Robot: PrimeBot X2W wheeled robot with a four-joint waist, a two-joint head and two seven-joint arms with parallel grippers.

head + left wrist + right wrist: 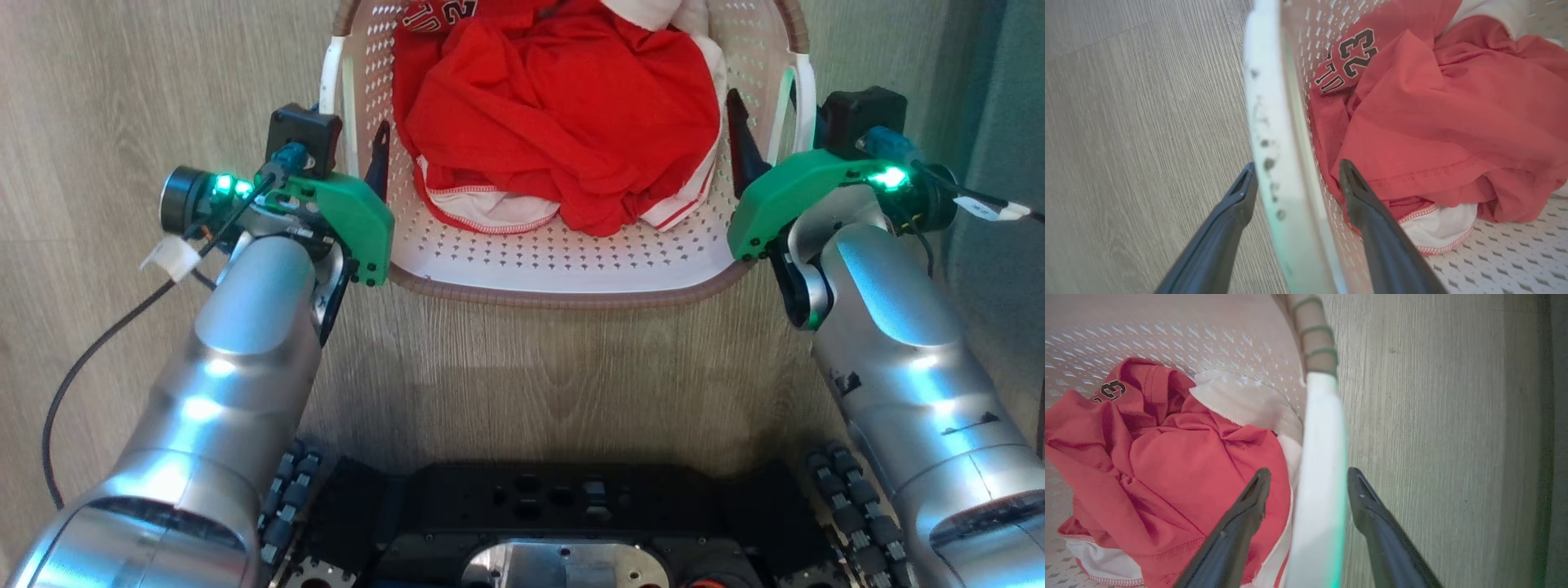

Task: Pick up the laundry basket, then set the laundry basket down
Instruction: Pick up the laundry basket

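The laundry basket stands on the wood floor in front of me, cream-white and perforated, with a brown rim. A crumpled red jersey with white trim lies inside it. My left gripper is open astride the basket's left white handle, one finger outside the wall and one inside by the cloth. My right gripper is open astride the right handle in the same way. In the wrist views, the left gripper and the right gripper each show a gap beside the handle.
My black wheeled base sits just behind the basket's near rim. A grey-green surface rises along the right edge, close to the right wrist. Loose cables hang from both wrists. Pale wood floor stretches to the left.
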